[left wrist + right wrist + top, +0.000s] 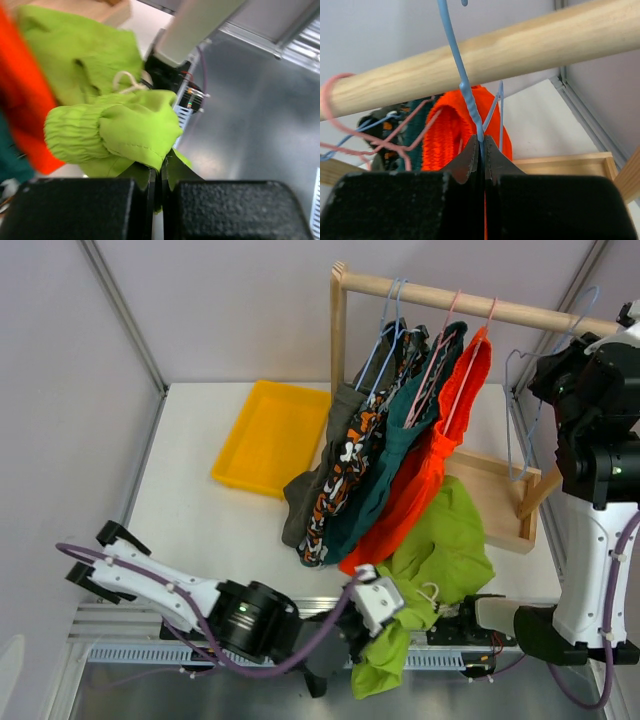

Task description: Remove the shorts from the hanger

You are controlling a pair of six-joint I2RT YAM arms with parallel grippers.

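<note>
Left end effector [159, 172]: fingers together, clamped on a fold of the lime green shorts [115, 125] at the near edge of the table [190, 510]. We note a bunched waistband and a pale drawstring just above the pinch. These shorts are off the rail. They lie heaped on the table, with one end hanging over the front edge and the far end reaching the wooden base tray [500, 495].

Right end effector [482, 145]: closed on the twisted neck of a blue hanger [465, 85], which is bare wire with its hook clear of the wooden rail [470, 65].

Along the rail, going left from the blue hanger, we see the orange-red shorts [430, 460], teal shorts [385, 470], camouflage shorts [345, 470] and olive-grey shorts [310, 485]. All four are on hangers, with their hems trailing onto the table. The orange-red hem touches the lime pair.

A yellow tray [272, 435] sits beyond them on the left.
</note>
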